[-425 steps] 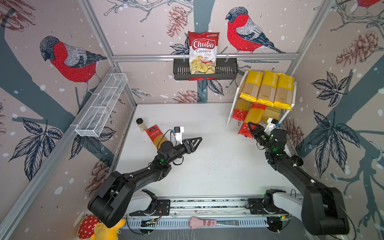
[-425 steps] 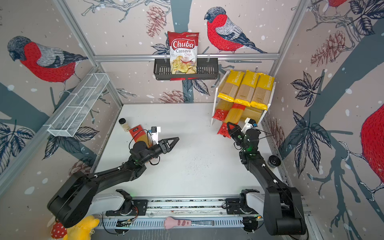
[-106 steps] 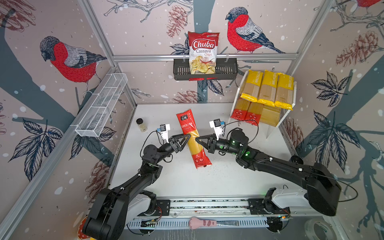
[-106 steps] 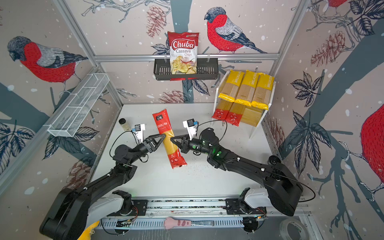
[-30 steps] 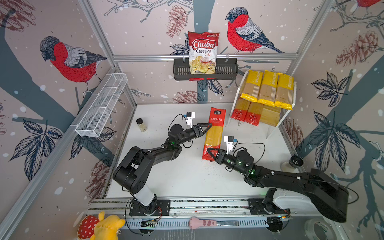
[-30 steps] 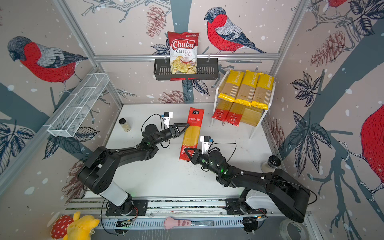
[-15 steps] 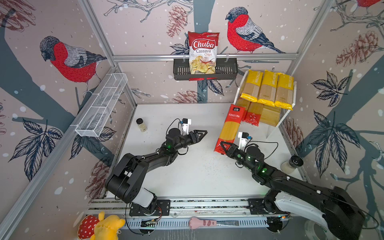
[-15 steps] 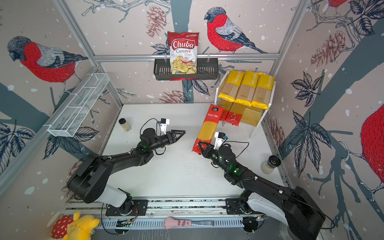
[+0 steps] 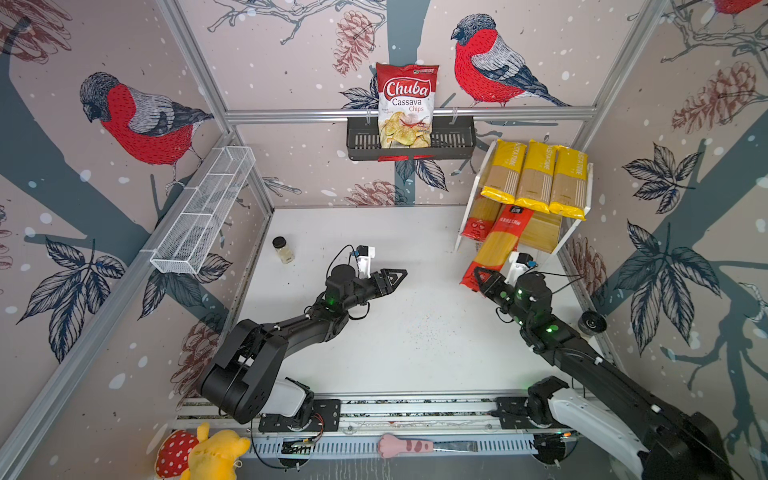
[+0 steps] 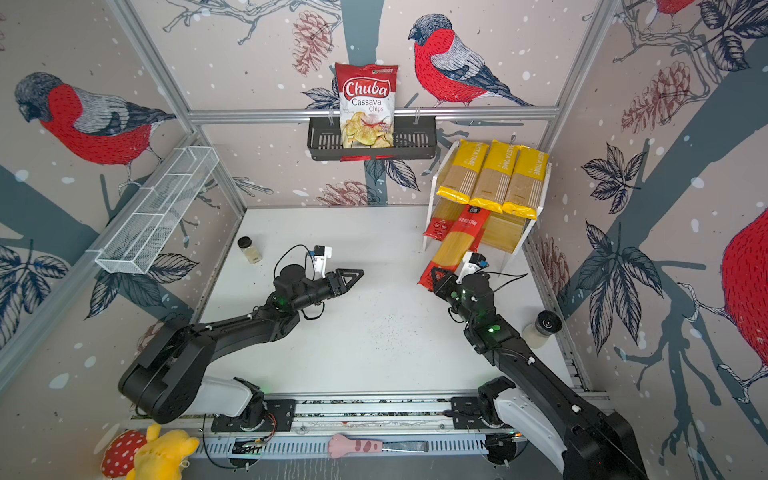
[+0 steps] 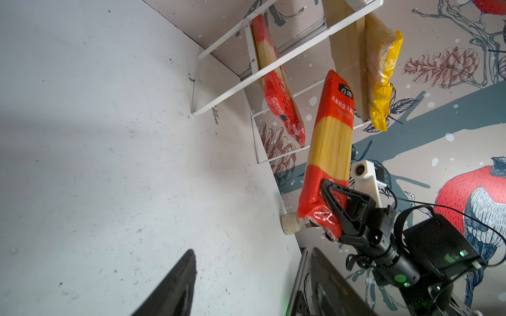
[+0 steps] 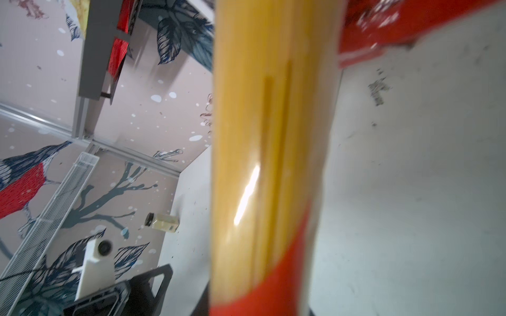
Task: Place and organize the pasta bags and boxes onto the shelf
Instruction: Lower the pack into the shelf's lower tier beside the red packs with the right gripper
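Up on the back wall, a black basket (image 9: 451, 141) with slots holds a bag (image 9: 405, 108) that says "Chuba Cassava Chips". Three yellow packets (image 9: 536, 178) marked "PASTATIME" lie on the top board of the white-framed shelf (image 9: 540, 235). My right pincer (image 9: 478, 279) squeezes the red bottom end of a long shiny packet (image 9: 496, 245) with Chinese words and a see-through middle full of yellow sticks. It tilts up toward the lower board, beside another red packet (image 9: 482, 220). My left pincer (image 9: 397, 277) hangs wide over the white counter (image 9: 374, 332), holding nothing.

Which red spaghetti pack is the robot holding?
The red-ended packet tilted in front of the shelf, its low end pinched by the right gripper. Another red packet lies on that shelf.
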You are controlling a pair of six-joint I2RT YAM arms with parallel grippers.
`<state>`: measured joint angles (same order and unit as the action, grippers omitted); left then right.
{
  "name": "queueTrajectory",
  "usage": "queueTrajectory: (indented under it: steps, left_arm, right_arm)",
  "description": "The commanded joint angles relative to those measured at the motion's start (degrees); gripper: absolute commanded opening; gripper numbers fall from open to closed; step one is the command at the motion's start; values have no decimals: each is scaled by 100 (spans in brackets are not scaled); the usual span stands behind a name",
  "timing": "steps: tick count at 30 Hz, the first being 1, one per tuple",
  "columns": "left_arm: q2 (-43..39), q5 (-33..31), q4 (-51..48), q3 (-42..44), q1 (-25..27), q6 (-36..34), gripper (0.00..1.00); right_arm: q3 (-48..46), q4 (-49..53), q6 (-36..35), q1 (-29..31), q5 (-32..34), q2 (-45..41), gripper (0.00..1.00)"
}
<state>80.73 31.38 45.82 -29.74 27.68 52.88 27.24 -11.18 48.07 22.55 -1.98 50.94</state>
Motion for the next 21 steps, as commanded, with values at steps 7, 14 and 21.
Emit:
queueTrajectory:
  steps: [7, 14, 21]
  left_arm:
    - [-42, -114, 29, 194, -9, -129, 65]
    - [-67, -87, 164, 332, 0, -50, 65]
    - [63, -71, 351, 422, 9, 26, 65]
  right_arm:
    - [641, -295, -791, -1334, -931, 555, 3]
    - [1169, -42, -1167, -1852, -855, 1054, 3]
    - [1563, -119, -1348, -2137, -720, 1663, 4]
